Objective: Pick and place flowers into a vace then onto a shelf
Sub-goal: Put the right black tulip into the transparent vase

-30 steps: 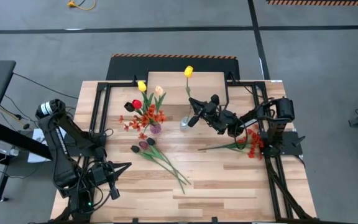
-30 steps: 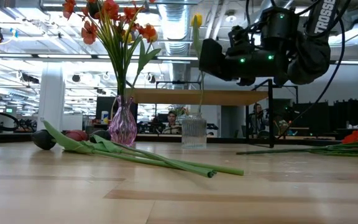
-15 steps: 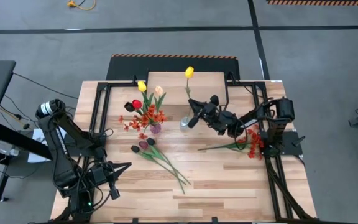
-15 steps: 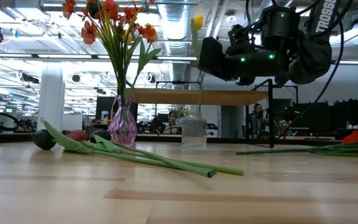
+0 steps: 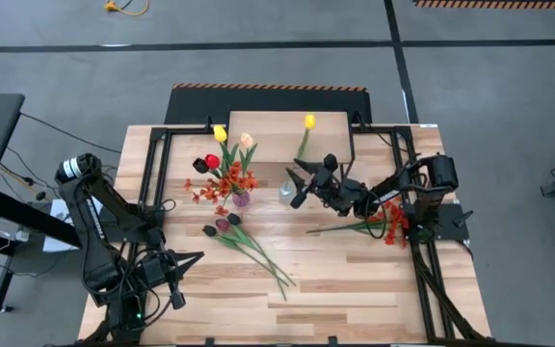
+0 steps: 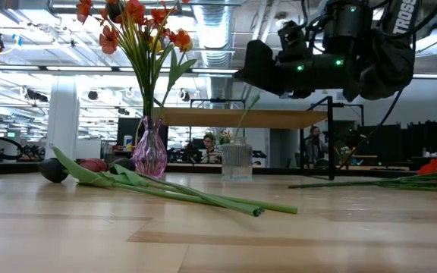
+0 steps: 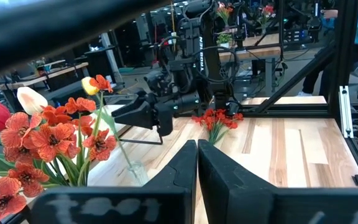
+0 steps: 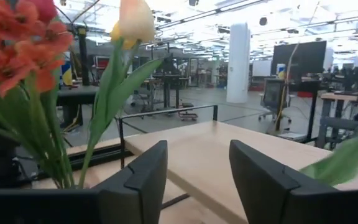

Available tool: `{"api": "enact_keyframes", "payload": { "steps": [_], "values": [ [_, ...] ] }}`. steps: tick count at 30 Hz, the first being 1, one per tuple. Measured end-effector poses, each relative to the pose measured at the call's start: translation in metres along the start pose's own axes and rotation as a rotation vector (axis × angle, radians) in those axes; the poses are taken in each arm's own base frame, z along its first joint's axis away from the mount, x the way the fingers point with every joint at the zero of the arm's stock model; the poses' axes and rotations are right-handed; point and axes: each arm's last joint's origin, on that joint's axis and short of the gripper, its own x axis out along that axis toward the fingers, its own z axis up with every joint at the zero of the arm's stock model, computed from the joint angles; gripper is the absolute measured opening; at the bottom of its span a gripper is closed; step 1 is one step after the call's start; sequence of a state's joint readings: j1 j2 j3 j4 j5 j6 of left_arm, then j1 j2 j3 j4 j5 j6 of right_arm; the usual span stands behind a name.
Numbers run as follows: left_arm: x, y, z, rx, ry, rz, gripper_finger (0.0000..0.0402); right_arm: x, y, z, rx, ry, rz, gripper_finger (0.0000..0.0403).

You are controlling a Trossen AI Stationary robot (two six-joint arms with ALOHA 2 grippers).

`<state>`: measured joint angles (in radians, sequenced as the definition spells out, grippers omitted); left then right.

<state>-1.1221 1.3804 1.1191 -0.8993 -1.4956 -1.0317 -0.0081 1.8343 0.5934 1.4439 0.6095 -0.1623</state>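
Note:
A yellow tulip stands with its stem foot in the clear ribbed vase and leans against the rim; the vase also shows in the low view. My right gripper hovers open just above that vase, with nothing between its fingers; the tulip's stem passes beside them. A pink vase holds a full bouquet. Dark maroon tulips lie on the table. My left gripper is shut and empty at the near left.
The shelf with its light wood top stands at the table's far edge behind both vases, and it also shows in the low view. An orange-red spray with long stems lies at the right, by the right arm's base. Black frame rails edge the table.
The yellow tulip has tipped from nearly upright to leaning. Its head has swung toward the table's right edge while its foot has stayed in the clear vase. My right gripper has opened above the vase.

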Motion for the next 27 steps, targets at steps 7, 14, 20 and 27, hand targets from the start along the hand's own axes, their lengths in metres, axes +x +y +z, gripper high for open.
{"api": "enact_keyframes", "payload": {
  "steps": [7,14,20,27],
  "values": [
    [0.000,0.000,0.000,0.000,0.007,-0.004,0.0000,-0.020,0.027,0.004,-0.065,0.000,0.083,0.0176],
    [0.000,0.000,0.000,0.000,0.006,-0.004,0.0000,-0.052,0.063,0.004,-0.077,0.043,0.252,0.0161],
    [0.000,0.000,0.000,0.000,0.006,-0.003,0.0000,-0.075,0.089,0.000,-0.024,0.153,0.368,0.0149],
    [0.000,0.000,0.000,-0.001,-0.002,0.001,0.0000,-0.073,0.128,-0.009,-0.028,0.353,0.416,0.0138]
  ]
}}
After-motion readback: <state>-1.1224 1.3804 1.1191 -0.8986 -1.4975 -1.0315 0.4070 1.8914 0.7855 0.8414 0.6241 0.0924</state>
